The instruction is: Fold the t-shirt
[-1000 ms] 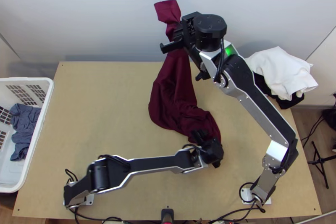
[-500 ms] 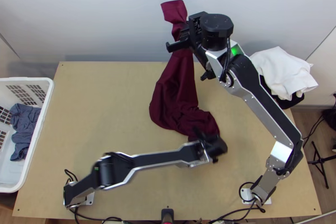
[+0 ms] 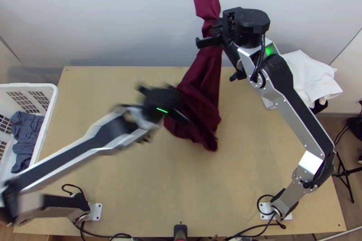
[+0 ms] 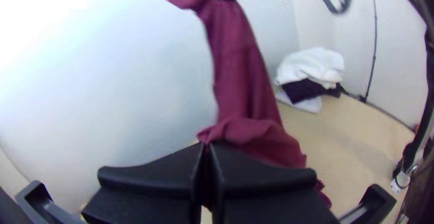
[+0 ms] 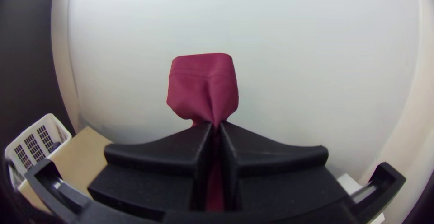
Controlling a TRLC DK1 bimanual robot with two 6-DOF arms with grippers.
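We see the shirt point(image 3: 203, 76) bunched over the table point(image 3: 253, 186), pinched by the right gripper point(image 5: 216, 125). The left gripper point(image 4: 207, 145) is closed on the cloth. All folding remains.

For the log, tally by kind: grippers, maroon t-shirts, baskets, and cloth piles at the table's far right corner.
Grippers: 2 (left gripper, right gripper)
Maroon t-shirt: 1
White basket: 1
Cloth pile: 1
Total: 5
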